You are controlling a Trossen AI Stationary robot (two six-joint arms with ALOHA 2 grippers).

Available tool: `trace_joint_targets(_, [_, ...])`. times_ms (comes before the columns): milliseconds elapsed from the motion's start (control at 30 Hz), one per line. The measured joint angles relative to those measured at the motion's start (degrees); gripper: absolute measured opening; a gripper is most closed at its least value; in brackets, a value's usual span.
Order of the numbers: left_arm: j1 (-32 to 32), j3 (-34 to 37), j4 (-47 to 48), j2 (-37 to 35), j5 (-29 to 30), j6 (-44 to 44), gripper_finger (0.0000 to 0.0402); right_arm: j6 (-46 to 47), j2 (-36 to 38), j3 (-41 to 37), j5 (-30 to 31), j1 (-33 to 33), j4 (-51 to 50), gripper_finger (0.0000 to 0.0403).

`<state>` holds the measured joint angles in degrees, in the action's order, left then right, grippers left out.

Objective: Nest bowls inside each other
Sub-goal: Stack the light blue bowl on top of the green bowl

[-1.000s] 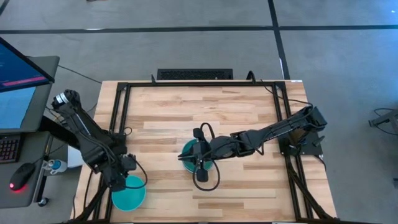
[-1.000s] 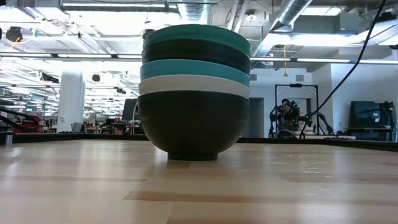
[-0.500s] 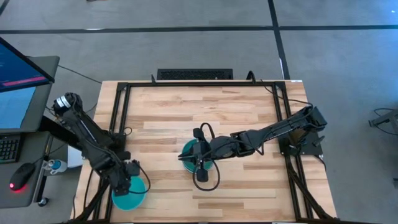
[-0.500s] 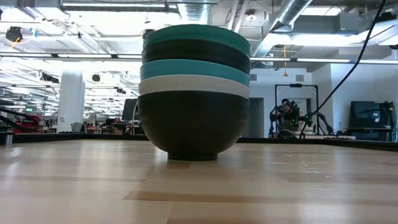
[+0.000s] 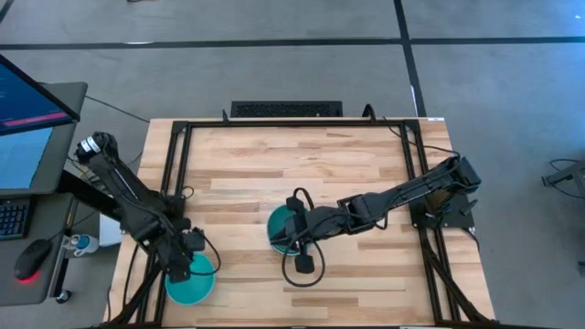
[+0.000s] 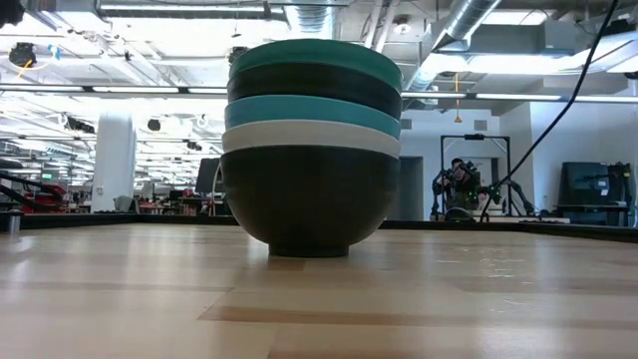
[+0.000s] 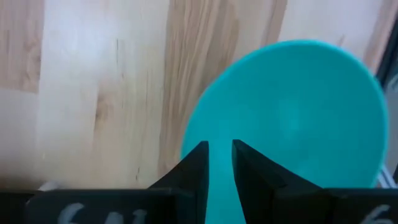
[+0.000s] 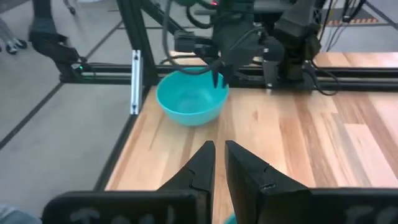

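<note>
Five bowls stand nested in a stack (image 6: 311, 150) at the table's middle (image 5: 281, 228): black at the bottom, then white, cyan, black, and teal-green on top. A single cyan bowl (image 5: 189, 281) sits at the table's near left corner and also shows in the right wrist view (image 8: 189, 99). My left gripper (image 5: 186, 265) is over that bowl's rim, part open. My right gripper (image 5: 294, 233) hovers over the stack, fingers (image 8: 219, 144) close together and empty. Neither gripper shows in the low view. My left gripper hovers above the cyan bowl, holding nothing. The fingers come from above, pointing down (image 8: 217, 78). The bowl sits upright with its base on the table.
A black metal frame (image 5: 174, 155) runs round the tabletop, and its left rail lies close to the cyan bowl. Bare wood lies between the bowl and the stack (image 5: 238, 265). A desk with a monitor and a mouse (image 5: 32, 260) stands left of the table.
My right gripper has shifted a little toward the table's right, so more of the top bowl shows. My left gripper has stayed at the cyan bowl's rim with only slight movement.
</note>
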<state>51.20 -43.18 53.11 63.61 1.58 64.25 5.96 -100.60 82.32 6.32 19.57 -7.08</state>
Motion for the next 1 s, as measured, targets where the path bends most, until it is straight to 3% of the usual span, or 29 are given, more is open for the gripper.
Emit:
trace_joint_targets(267, [0.00,-0.02,3.37,-4.52,2.19,1.55,0.0061,-2.37,0.00,0.00,-4.95,-0.15,0.21,0.0059])
trace_joint_targets(1000, [0.00,0.13,7.44,-4.45,2.74,-1.00,0.0061,-3.40,0.00,0.00,-4.95,-1.22,3.54,0.0059])
